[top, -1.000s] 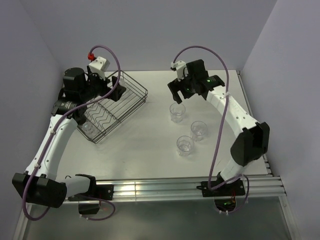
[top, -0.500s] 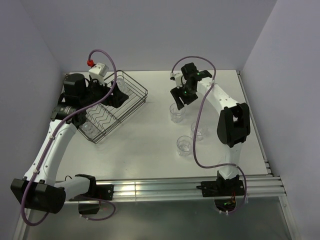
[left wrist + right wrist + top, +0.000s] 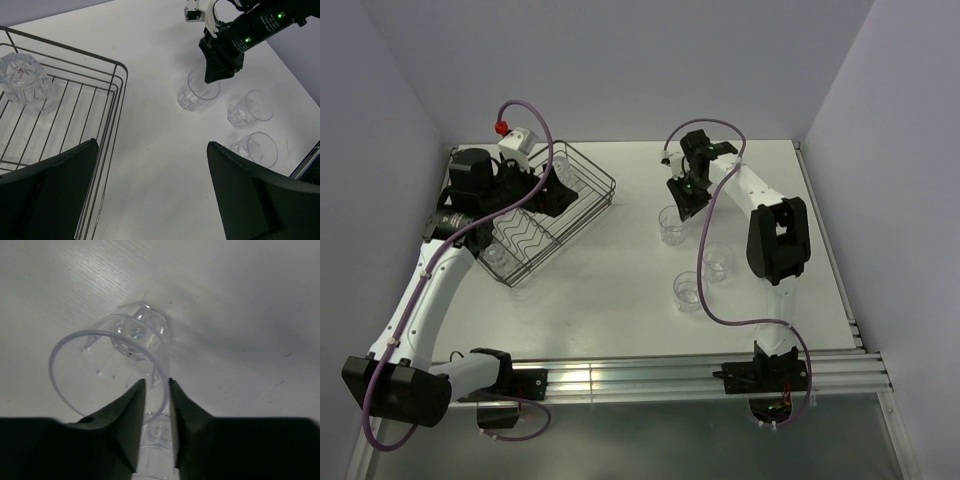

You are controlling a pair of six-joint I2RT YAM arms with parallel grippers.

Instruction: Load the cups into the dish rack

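The right tool comes down from above on the upright tumbler, which stands mouth up on the surface. One finger is inside and one outside its wall, and they seem to pinch this wall. The dish rack lies well apart to the left of this glass, so the carry must go leftward. The left tool, spread wide and holding nothing, hangs over the rack.

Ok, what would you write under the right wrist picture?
The right gripper pinches the side of a clear cup upright on the white table.
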